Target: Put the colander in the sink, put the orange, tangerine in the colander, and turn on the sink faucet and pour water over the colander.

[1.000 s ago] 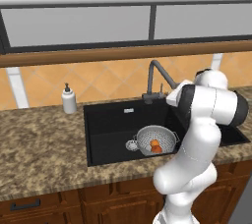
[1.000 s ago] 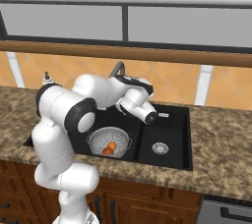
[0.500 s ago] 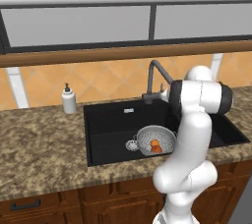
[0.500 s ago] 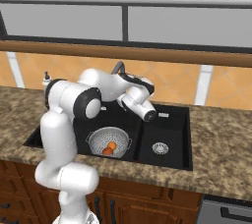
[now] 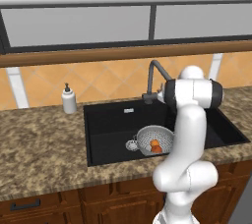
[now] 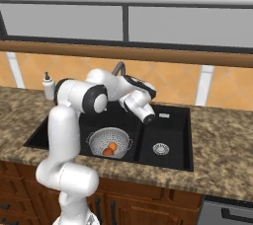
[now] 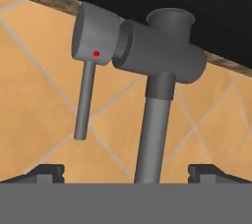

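Spread wide and holding nothing, the claw is facing the sink faucet, whose lever is standing up beside the stem. Below, the colander is sitting in the sink with the orange and tangerine inside. No water is running. Nudging the lever squarely with one fingertip, not the stem, should work best.

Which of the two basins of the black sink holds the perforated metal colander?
The larger basin, the one below the dark grey faucet, holds the silvery colander; the smaller basin shows only its round silver drain.
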